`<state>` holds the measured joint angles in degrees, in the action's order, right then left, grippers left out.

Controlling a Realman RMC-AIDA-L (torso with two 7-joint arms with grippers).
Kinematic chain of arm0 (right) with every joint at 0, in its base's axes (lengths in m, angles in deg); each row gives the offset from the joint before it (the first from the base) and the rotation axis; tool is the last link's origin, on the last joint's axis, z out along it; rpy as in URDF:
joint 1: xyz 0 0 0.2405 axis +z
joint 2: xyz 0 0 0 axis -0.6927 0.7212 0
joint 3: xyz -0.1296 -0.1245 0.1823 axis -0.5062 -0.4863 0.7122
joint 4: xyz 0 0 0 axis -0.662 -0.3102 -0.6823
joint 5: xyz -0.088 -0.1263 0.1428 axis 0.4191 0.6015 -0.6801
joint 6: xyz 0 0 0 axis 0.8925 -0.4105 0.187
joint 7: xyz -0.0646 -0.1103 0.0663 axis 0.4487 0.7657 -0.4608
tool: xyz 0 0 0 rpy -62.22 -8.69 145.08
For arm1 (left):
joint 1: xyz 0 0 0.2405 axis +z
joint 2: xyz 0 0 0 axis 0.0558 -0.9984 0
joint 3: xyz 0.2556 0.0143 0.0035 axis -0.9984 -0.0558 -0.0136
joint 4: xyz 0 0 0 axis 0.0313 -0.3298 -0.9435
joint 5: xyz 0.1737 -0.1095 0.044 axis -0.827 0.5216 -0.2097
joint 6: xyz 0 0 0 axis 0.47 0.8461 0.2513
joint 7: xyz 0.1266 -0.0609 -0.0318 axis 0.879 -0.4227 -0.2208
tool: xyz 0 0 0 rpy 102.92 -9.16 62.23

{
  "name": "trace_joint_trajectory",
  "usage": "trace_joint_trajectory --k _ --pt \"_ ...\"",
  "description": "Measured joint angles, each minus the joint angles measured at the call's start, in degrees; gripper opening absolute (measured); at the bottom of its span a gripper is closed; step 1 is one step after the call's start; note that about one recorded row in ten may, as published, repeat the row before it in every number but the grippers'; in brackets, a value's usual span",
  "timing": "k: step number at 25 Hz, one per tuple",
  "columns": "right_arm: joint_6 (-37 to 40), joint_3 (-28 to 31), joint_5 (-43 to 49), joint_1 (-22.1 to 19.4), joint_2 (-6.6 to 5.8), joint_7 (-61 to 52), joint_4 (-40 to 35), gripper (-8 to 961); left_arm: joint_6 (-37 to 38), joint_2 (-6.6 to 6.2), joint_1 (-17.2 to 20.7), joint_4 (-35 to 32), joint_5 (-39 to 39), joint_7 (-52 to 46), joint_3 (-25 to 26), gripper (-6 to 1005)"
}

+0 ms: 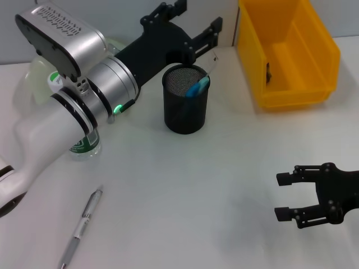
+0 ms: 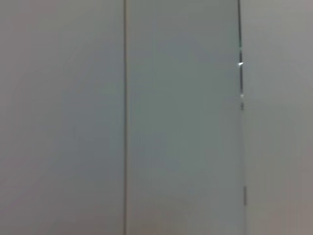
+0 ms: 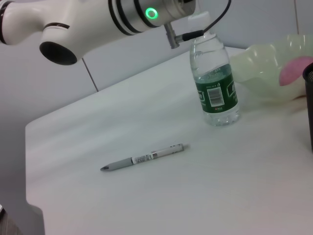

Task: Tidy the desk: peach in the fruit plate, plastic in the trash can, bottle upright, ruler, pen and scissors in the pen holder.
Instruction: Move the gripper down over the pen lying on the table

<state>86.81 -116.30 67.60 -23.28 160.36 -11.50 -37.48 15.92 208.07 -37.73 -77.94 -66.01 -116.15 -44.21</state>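
The black mesh pen holder (image 1: 185, 106) stands mid-table. Blue-handled scissors (image 1: 197, 87) and a clear ruler (image 1: 211, 61) lean inside it. My left gripper (image 1: 193, 22) hovers just behind and above the holder, open, with nothing between its fingers. A grey pen (image 1: 81, 227) (image 3: 144, 157) lies flat near the front left. The water bottle (image 3: 214, 83) (image 1: 84, 144) stands upright, partly hidden under my left arm. The pink peach (image 3: 296, 68) sits in the pale green fruit plate (image 3: 264, 68) (image 1: 36, 78). My right gripper (image 1: 285, 196) hangs open over the front right.
The yellow trash can (image 1: 286, 84) stands at the back right with a small dark item (image 1: 268, 73) inside. The left wrist view shows only grey wall panels. My left forearm (image 1: 73, 101) spans the table's left side.
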Motion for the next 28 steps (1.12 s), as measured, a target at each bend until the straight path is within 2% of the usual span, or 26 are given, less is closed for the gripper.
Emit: trace_joint_trajectory --k 2,6,10,12,13,15,19,28 --pt "0.0 0.1 0.0 0.0 -0.08 0.0 0.0 835 -1.6 -0.34 1.1 -3.0 -3.7 -3.3 0.2 790" --pt "0.0 0.2 0.0 -0.1 -0.27 0.0 0.0 835 -6.0 -1.57 5.5 -13.6 -16.3 -14.5 1.0 788" --pt "0.0 0.3 0.0 -0.2 -0.38 0.0 0.0 835 -7.7 -3.0 11.1 -26.3 -35.1 -32.0 4.3 786" --pt "0.0 0.4 0.0 -0.2 -0.47 0.0 -0.2 834 -7.1 -3.03 12.9 -30.8 -45.0 -41.7 7.1 786" --pt "0.0 0.4 0.0 -0.2 -0.53 0.0 -0.2 834 -4.7 -2.6 13.9 -33.1 -52.8 -50.7 10.7 786" --pt "-0.1 0.4 0.0 -0.2 -0.6 0.0 -0.3 834 -3.3 -2.37 14.0 -33.6 -55.5 -54.1 12.2 786" --pt "-0.4 0.4 0.0 -0.1 -0.68 0.0 -0.4 834 3.6 -1.7 13.3 -34.2 -64.6 -67.2 18.7 786" --pt "-0.5 0.4 0.0 -0.1 -0.85 0.0 -0.6 834 23.9 -1.82 9.4 -38.4 -87.5 -94.2 33.1 785"
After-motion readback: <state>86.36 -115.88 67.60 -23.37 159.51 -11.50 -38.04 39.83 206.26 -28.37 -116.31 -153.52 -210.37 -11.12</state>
